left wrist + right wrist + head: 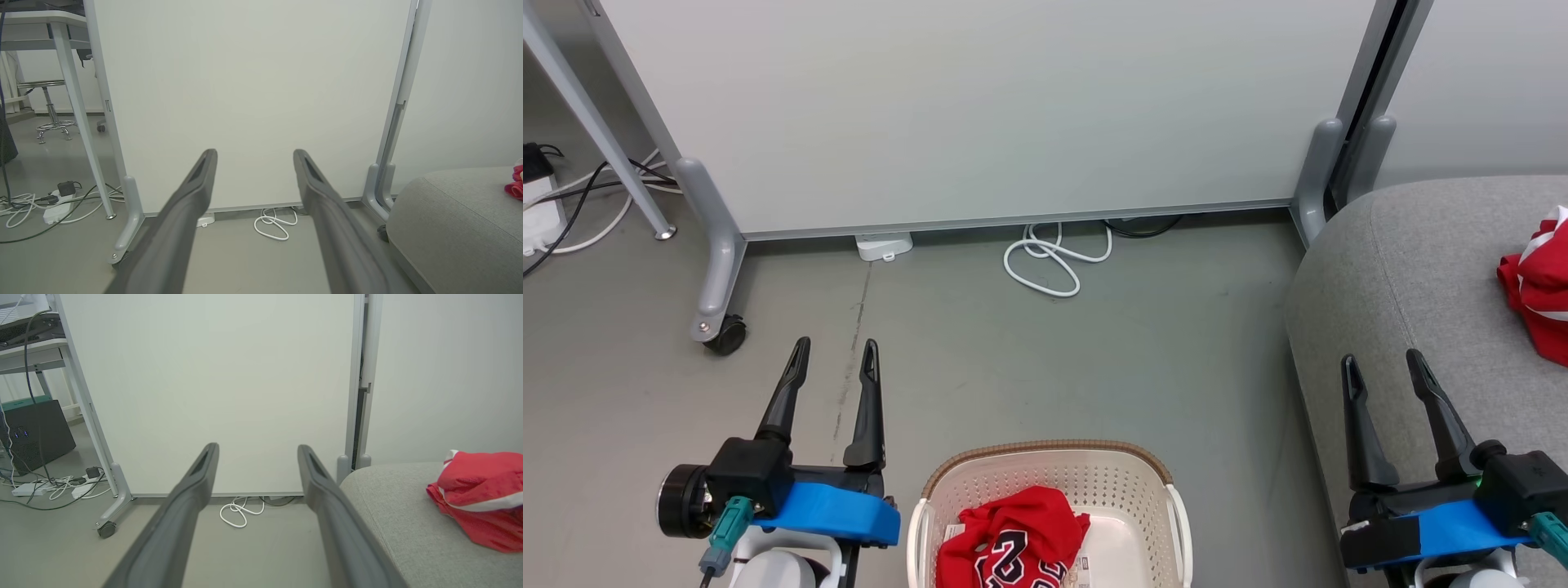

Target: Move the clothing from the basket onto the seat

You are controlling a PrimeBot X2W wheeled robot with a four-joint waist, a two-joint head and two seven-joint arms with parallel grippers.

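grey floor (1094, 351) carries the basket (1045, 447), its jersey (1013, 523) lying numerals-up.

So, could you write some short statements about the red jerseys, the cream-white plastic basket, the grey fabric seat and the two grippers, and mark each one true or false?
1. A red jersey with black-and-white numerals lies inside the cream-white perforated plastic basket. True.
2. The large light grey fabric seat has no clothing on it. False: a red garment with white trim lies on it.
3. The left gripper and the right gripper are both open and hold nothing. True.
4. The basket stands on the seat. False: it stands on the grey floor, to the left of the seat.
5. A coiled white cable lies on the floor at the foot of the white partition panel. True.
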